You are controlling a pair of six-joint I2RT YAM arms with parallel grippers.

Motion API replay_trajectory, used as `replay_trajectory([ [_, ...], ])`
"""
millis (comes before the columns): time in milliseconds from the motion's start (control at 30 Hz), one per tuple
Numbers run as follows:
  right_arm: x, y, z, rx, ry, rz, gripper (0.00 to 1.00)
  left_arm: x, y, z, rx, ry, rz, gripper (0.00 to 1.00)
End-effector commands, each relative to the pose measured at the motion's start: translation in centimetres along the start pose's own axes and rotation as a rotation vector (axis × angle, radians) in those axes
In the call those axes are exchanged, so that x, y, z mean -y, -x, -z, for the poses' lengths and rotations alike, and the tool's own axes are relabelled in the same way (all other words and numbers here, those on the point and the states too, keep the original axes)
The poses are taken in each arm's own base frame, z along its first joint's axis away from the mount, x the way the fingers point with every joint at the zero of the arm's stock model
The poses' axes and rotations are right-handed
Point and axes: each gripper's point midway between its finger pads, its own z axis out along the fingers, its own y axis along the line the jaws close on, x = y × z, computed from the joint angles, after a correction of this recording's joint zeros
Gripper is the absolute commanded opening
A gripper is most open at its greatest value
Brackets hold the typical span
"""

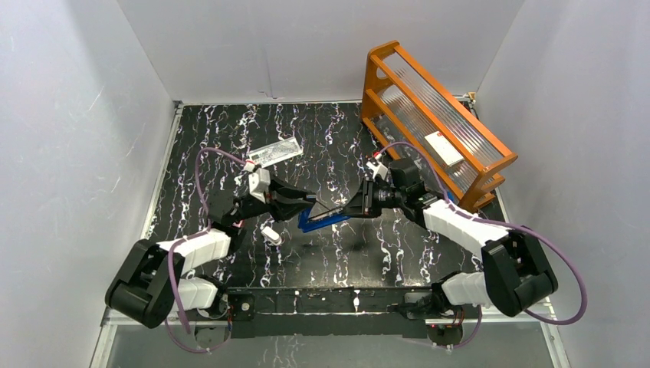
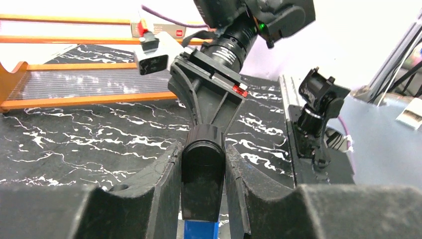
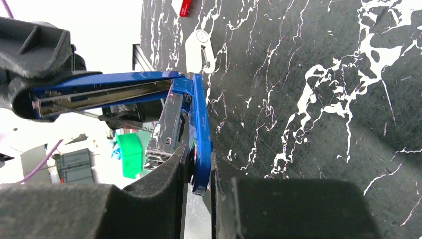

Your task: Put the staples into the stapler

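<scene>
Okay, the stapler [image 1: 318, 222] is being pinched over the table's [image 1: 222, 130] middle by left fingers [image 2: 160, 185] and right fingers [image 3: 166, 185]; it's best being eased open slowly.

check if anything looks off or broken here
Nothing looks broken. The stapler is hinged wide open, pinched between the left gripper and right gripper, its thin spring stretched across the gap. That looks deliberate, for loading.
</scene>
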Motion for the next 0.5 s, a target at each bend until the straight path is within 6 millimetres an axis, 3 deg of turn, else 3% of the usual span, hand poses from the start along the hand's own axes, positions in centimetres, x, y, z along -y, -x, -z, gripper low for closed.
replay_trajectory([
  [0, -0.9, 0.2, 1.2, 0.056, 0.071, 0.054, 0.06, -0.9, 9.2, 1.2, 0.325, 0.065, -0.117, 0.00],
  [100, -1.6, 0.9, 2.3, 0.111, 0.101, 0.050, 0.00, -1.5, 10.0, 1.7, 0.356, 0.095, -0.123, 0.00],
  [467, -5.0, 3.6, 7.0, 0.304, 0.170, 0.106, 0.00, -2.5, 10.9, 3.7, 0.371, 0.157, -0.134, 0.00],
])
